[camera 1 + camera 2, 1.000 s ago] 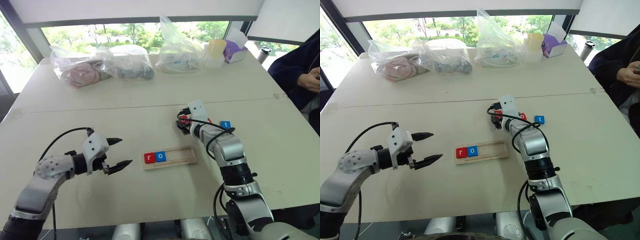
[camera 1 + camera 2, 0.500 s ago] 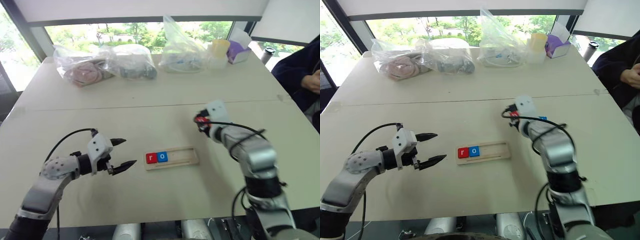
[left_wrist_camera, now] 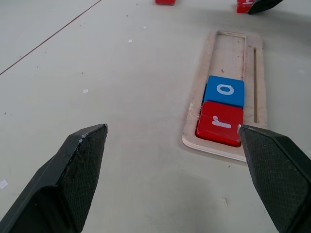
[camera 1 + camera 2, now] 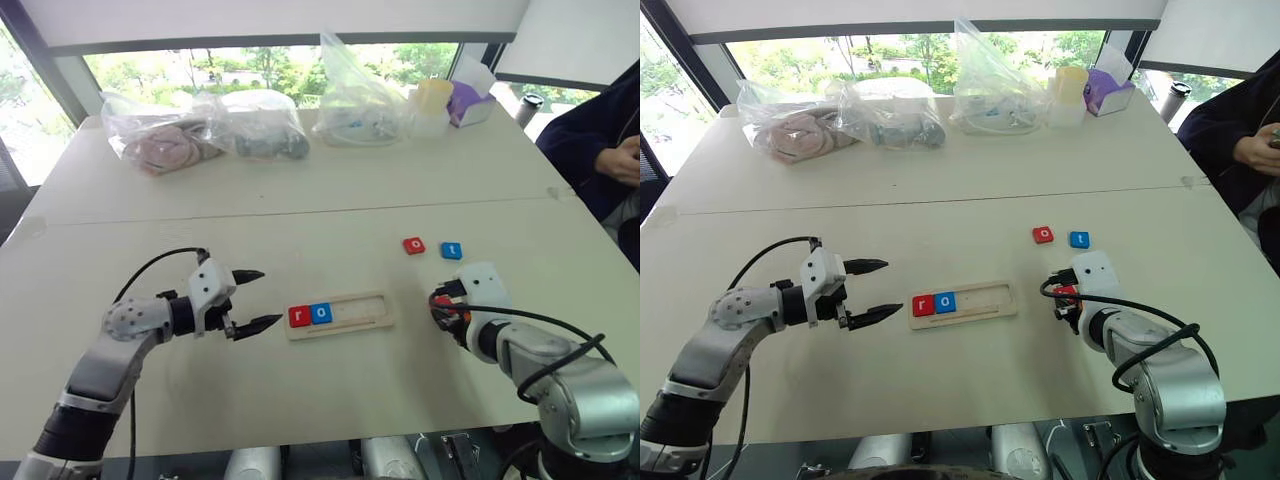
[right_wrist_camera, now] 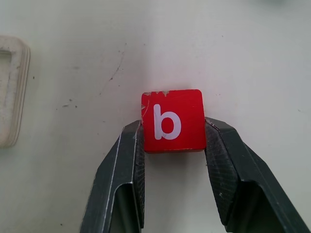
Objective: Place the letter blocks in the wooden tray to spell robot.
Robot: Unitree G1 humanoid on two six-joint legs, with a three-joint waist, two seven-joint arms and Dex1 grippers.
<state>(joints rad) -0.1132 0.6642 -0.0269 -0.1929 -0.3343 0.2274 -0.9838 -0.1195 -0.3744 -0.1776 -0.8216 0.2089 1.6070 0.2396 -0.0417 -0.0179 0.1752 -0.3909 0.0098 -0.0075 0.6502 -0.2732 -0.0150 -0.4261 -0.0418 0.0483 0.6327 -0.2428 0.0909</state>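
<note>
Wooden tray (image 4: 350, 312) lies mid-surface (image 4: 300, 200), its left end holding red "r" block (image 4: 299, 317) and blue "o" block (image 4: 320, 313) side by side, the rest bare. Red "o" block (image 4: 414, 245) and blue "t" block (image 4: 452, 250) sit loose beyond the tray's right end. Left hand (image 4: 250, 299): fingers spread wide, nothing between them, just left of the tray; right hand (image 5: 172, 141): clamped on red "b" block (image 5: 173, 120), right of the tray.
</note>
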